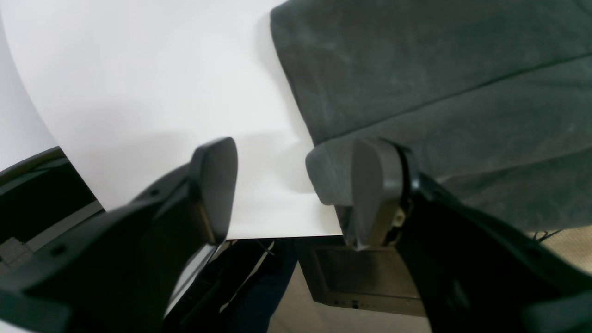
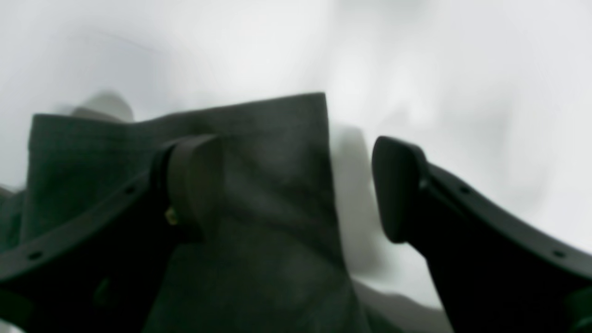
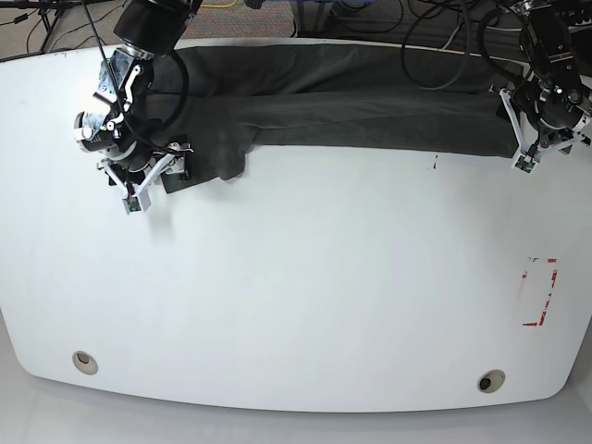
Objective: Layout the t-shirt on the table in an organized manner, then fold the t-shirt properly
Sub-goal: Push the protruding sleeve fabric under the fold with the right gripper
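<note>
The dark grey t-shirt (image 3: 351, 106) lies as a long band along the far edge of the white table (image 3: 305, 277). At its right end, my left gripper (image 3: 527, 153) stands open. In the left wrist view a rounded corner of the t-shirt (image 1: 330, 178) sits just inside the right finger of the left gripper (image 1: 296, 189), close to the table's edge. My right gripper (image 3: 148, 180) is open at the band's left end. In the right wrist view, the t-shirt (image 2: 273, 185) lies under one finger of the right gripper (image 2: 296, 187) and reaches partway across the gap.
Two metal grommets (image 3: 84, 362) (image 3: 490, 381) sit near the front edge. A red-outlined rectangle (image 3: 539, 291) marks the right side. Cables (image 3: 444, 37) run behind the far edge. A dark box (image 1: 365, 277) shows below the table edge in the left wrist view.
</note>
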Controlling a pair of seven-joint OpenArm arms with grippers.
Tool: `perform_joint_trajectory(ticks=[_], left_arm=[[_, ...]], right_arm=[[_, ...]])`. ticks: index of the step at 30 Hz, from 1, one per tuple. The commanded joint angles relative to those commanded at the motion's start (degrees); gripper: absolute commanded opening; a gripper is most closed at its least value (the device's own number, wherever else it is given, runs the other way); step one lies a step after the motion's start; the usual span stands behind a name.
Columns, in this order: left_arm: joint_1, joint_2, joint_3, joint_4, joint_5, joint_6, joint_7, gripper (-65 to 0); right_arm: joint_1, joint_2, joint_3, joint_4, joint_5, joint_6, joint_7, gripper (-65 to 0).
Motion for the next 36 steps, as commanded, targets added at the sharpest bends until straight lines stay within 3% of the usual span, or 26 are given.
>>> perform_joint_trajectory(ticks=[11,17,24,28,36], left_arm=[[-0.3,0.0,0.0,-0.1,0.0,0.0,0.0,-28.3],[-0.8,0.0,0.0,-0.2,0.0,0.0,0.0,-28.3],[-0.8,0.0,0.0,-0.2,0.0,0.0,0.0,-28.3],[-0.8,0.0,0.0,-0.2,0.0,0.0,0.0,-28.3],[-0.9,0.0,0.0,-0.2,0.0,0.0,0.0,-28.3]], right_arm=[[-1.3,-1.5,-0.4,-0.6,0.0,0.0,0.0,-20.0],[-2.5,-2.2,-4.5,-0.4,0.0,0.0,0.1,-37.9],[-3.0,-2.4,-4.8,-0.4,0.0,0.0,0.2,-51.0],[-3.0,-2.4,-4.9,-0.4,0.0,0.0,1.1,-65.0],[-3.1,-2.5,-4.9,3.8,0.1,0.0,1.5,-65.0]])
